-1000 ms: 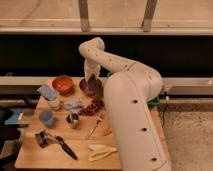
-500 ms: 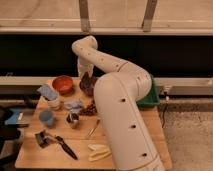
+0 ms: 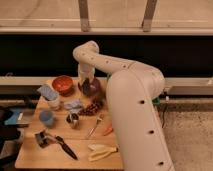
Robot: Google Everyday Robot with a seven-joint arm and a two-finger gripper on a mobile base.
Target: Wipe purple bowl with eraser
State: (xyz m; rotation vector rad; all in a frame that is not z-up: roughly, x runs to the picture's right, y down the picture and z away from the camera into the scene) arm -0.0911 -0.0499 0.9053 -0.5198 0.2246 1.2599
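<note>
On the wooden tabletop [image 3: 30,155], everything is placed here by the purple bowl [image 3: 94,90], which stands near the far edge, about midway along it.

Farthest left of the bowl and nearer the camera is a small blue cup [image 3: 46,117]; what it holds cannot be seen. A blue-grey rectangular pad [image 3: 47,91] lies well to the bowl's left. It rests against a pale jar [image 3: 54,103] just in front of it. Toward the near left corner, far from the bowl, lies a long black-handled tool [image 3: 61,145].

Just left of the purple bowl, close but apart, stands an orange-red bowl [image 3: 63,84]; its inside shows only its own colour. In front of the purple bowl and slightly left are a crumpled pale cloth [image 3: 74,105] and, nearer the camera, a small metal cup [image 3: 73,120] with a dark inside.

The gripper [image 3: 85,84] hangs from the white arm [image 3: 130,100] at the purple bowl's left rim, covering part of its hollow. Whether it clasps anything I cannot tell.

Directly in front of the bowl lies a bunch of dark grapes [image 3: 93,106]. Beyond that are a metal utensil [image 3: 95,126] and, at the near edge, a banana [image 3: 102,151].
</note>
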